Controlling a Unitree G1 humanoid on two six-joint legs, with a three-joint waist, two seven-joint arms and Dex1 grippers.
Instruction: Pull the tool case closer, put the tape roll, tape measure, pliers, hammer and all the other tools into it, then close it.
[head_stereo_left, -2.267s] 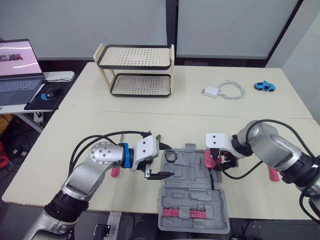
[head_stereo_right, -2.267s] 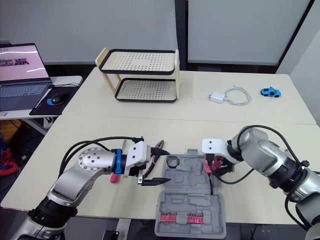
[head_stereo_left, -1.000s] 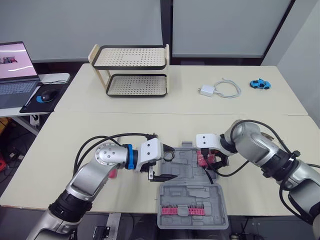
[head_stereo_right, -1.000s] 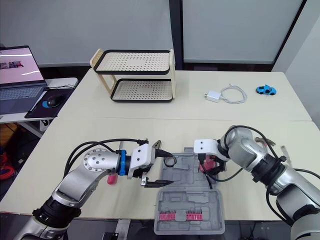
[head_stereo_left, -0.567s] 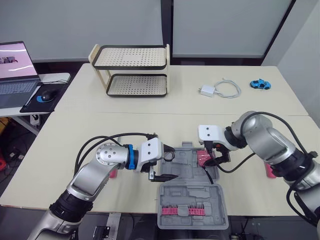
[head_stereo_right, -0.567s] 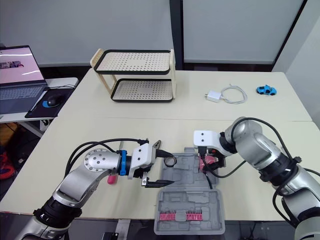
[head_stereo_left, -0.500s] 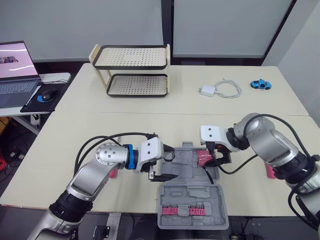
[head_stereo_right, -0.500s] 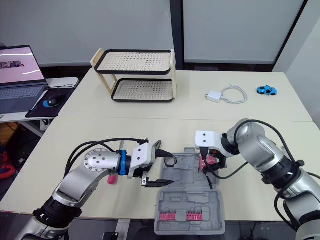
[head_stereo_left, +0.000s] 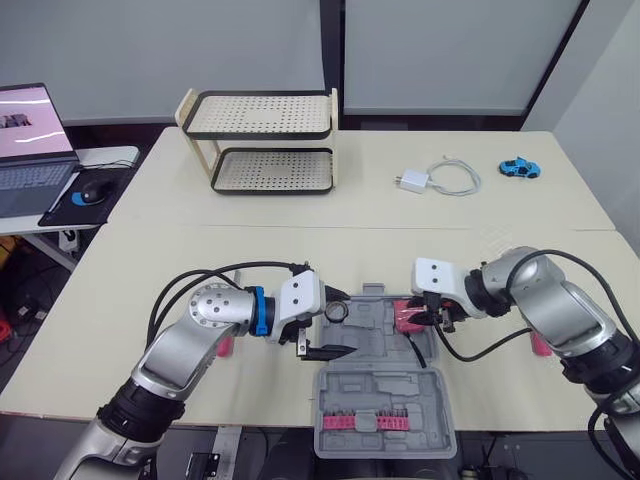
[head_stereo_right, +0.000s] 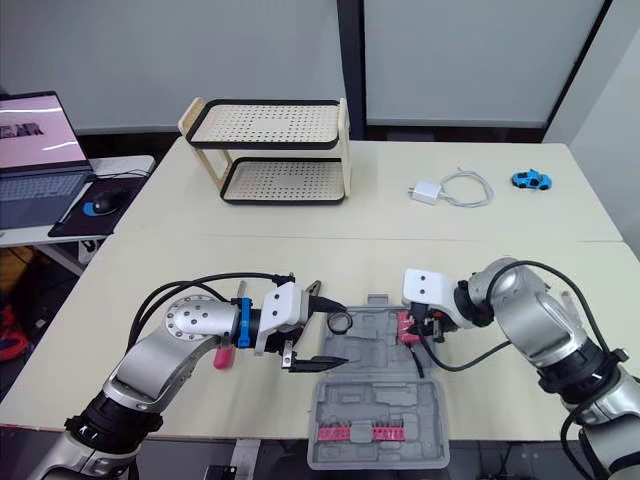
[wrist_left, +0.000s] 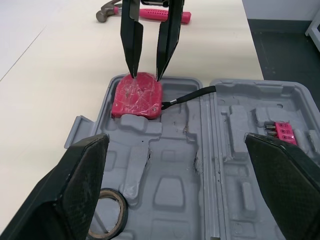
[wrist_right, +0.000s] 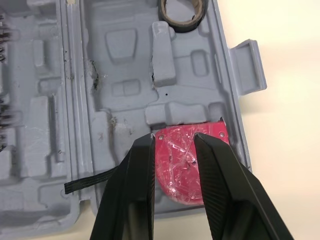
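Left wrist view gives the clearest look at the tool case (wrist_left: 220, 165). It lies open on the table (head_stereo_left: 300, 250), grey moulded halves side by side, at the near edge between the two arms. A pink tape measure (wrist_left: 137, 95) sits in a corner recess of the tray half, its black strap (wrist_left: 187, 96) trailing across the hinge line. The tape roll (head_stereo_left: 337, 312) lies flat in the neighbouring corner recess; the left finger cuts off part of it in the left wrist view. A pink bit holder (head_stereo_left: 372, 422) sits in the other half.

The right gripper (wrist_right: 173, 137) stands directly over the tape measure. Its fingers are narrowly apart with nothing between them, tips at the measure's top face; whether they touch it cannot be judged. The left gripper (wrist_left: 175, 136) hangs at the case's left side with fingers spread wide, the tape roll just below them.

The hammer (wrist_left: 150, 12) lies on the table beyond the case, its head cut off in part by the frame edge. A pink-handled item (head_stereo_right: 222, 357) is mostly hidden under the left arm; its type cannot be made out.

Well apart at the back are a two-tier rack (head_stereo_left: 262, 140), a charger with cable (head_stereo_left: 435, 180) and a blue toy car (head_stereo_left: 519, 168). A laptop (head_stereo_left: 30, 135) stands on a side desk.
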